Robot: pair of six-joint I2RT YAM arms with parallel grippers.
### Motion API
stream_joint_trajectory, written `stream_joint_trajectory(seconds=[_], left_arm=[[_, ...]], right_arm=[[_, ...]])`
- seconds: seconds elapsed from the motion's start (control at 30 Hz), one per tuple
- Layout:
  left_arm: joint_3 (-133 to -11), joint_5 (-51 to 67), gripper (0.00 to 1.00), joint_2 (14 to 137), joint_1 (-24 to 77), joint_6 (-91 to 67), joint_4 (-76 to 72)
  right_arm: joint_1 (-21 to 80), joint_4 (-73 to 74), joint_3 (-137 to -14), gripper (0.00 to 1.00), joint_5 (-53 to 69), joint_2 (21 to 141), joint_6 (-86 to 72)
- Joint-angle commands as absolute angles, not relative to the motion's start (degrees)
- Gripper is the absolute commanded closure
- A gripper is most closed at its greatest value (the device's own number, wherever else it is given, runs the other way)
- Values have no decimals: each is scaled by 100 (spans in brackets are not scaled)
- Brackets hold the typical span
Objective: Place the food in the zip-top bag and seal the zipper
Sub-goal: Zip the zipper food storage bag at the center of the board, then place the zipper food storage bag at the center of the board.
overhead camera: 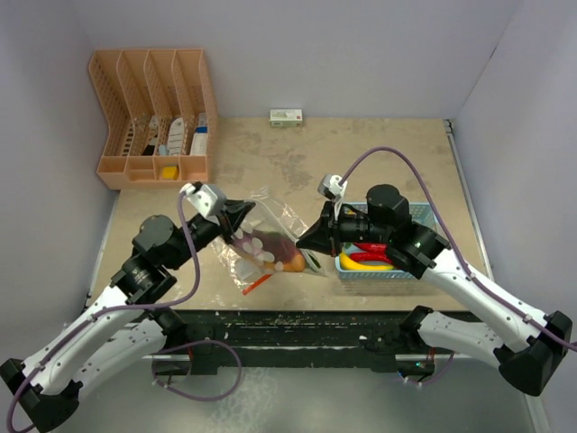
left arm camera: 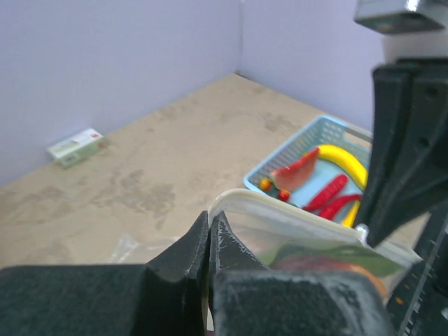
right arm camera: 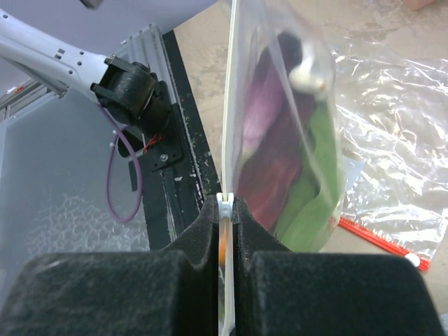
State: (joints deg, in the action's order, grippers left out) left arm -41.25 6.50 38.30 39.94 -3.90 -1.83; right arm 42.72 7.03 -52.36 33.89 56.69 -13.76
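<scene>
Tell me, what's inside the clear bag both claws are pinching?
The clear bag shows a dark purple piece, a green piece and something orange. Anything packed behind them is covered.

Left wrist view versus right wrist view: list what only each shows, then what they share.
Left wrist only: the blue basket with a banana and red peppers, and a small box. Right wrist only: crinkled plastic with a red strip. Both: the clear bag, pinched by the shut left claw or right claw.
</scene>
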Motion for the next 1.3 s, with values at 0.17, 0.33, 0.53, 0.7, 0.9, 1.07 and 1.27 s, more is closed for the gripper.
stream_joint_trajectory(seconds=[0.17,0.33,0.53,0.7,0.9,1.07,1.27], left_arm=[[-4640,-1687,100,3698,3936,193,-1397],[-4641,-2144,100,3756,3937,351,-1578],[-4643,-2303,100,3714,3933,414,-1529],[-4624,-2383,100,3654,3937,413,-1434],[-4619,-2635,100,3677,3933,370,-1335],[-4678,-3787,99,3759,3930,447,-1047],[-4166,-5734,93,3549,3931,909,-1902]], right_arm=[[4283,1099,-5116,100,3243,5512,-1533],[4280,1099,-5106,100,3056,5506,-1556],[4282,1261,-5087,100,2767,5540,-1610],[4286,1486,-5206,82,2087,5729,-1741],[4285,1194,-5507,0,1573,5820,-1930],[4289,1340,-5927,1,1115,5840,-2456],[4280,1594,-6059,1,684,6350,-2697]])
